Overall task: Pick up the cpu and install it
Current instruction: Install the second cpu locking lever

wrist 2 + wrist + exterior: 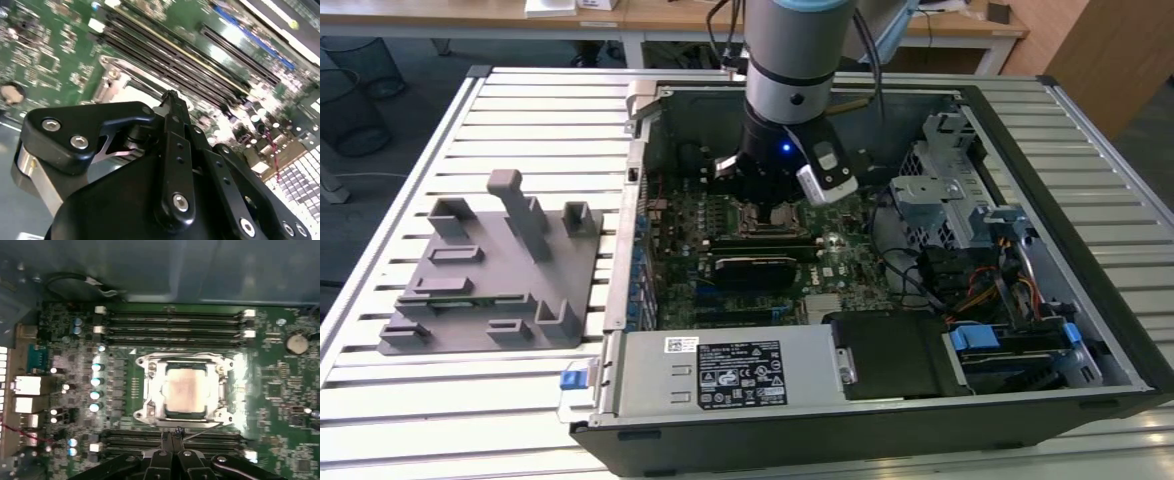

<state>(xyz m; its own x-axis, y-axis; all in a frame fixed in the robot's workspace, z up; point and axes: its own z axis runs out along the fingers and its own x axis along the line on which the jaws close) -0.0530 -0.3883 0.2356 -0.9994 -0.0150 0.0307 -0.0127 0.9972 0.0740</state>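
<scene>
An open computer case (pixel 1067 330) lies on a slatted metal table (pixel 520 100), a grey plastic fixture (pixel 487 275) just beside it on the exterior view's left; inside, the green motherboard (pixel 280 390) holds the metal-framed socket (pixel 145 385) between rows of memory slots (pixel 175 322); the cpu (pixel 186 388) sits in that socket, silvery top up; the gripper (pixel 174 432) hangs just above the socket's edge, fingers pressed together, holding nothing.
</scene>
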